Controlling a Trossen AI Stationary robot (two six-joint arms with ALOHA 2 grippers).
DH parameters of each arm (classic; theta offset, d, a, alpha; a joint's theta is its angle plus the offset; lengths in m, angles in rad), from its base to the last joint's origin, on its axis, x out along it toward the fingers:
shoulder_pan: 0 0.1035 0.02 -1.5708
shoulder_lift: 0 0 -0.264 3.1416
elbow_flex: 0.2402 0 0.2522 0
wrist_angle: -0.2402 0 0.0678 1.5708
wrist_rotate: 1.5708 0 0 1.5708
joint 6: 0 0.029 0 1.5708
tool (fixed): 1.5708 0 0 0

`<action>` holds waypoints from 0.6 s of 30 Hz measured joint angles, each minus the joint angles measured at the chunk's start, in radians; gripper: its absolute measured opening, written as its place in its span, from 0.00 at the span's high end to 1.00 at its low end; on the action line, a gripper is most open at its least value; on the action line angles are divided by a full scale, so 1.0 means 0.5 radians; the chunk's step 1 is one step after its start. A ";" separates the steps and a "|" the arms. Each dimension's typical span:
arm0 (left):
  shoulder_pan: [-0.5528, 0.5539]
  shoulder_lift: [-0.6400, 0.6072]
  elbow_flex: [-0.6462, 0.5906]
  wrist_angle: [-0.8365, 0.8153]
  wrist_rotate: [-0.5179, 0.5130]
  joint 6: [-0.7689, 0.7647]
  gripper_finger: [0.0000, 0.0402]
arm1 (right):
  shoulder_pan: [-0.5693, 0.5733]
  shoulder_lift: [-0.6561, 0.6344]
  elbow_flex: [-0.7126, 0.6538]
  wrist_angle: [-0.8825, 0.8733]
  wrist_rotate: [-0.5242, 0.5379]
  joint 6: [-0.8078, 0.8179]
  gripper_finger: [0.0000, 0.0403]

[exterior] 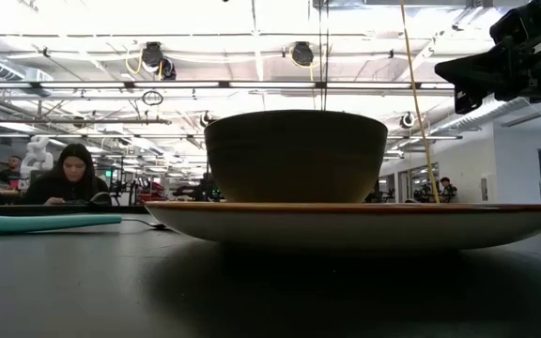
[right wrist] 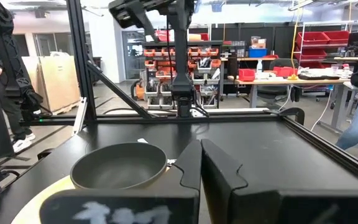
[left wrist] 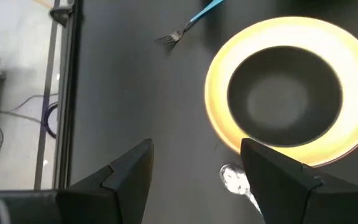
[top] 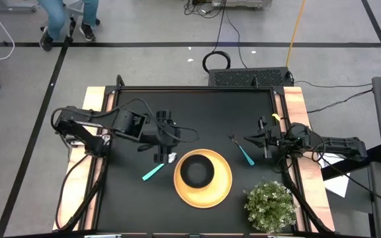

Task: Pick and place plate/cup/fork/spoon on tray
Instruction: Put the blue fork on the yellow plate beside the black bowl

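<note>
So the cup (top: 196, 172) sits right in the tray (top: 224, 188). The left gripper (top: 165, 157) hovers jaws wide over the spoon (top: 155, 170), just beside the tray. The right gripper (top: 264, 142) sits closed and empty near the fork (top: 242, 151).

Spoon (left wrist: 236, 180) handle hidden behind left wrist fingers (left wrist: 291, 180); tray (left wrist: 219, 87) rim cut off at frame edge.

Cup (left wrist: 284, 96) sits on tray (left wrist: 353, 130); spoon (left wrist: 234, 178) beside, fork (left wrist: 188, 25) apart.
</note>
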 joint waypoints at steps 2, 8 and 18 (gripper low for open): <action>0.023 -0.034 0.000 0.004 -0.002 -0.008 0.39 | -0.001 0.000 0.000 0.000 0.000 0.000 1.00; 0.011 -0.155 -0.001 0.048 0.006 0.006 0.39 | -0.001 0.000 0.001 0.001 0.000 0.000 1.00; -0.042 -0.302 -0.104 0.142 -0.002 0.026 0.39 | -0.001 0.001 0.001 0.000 0.000 0.000 1.00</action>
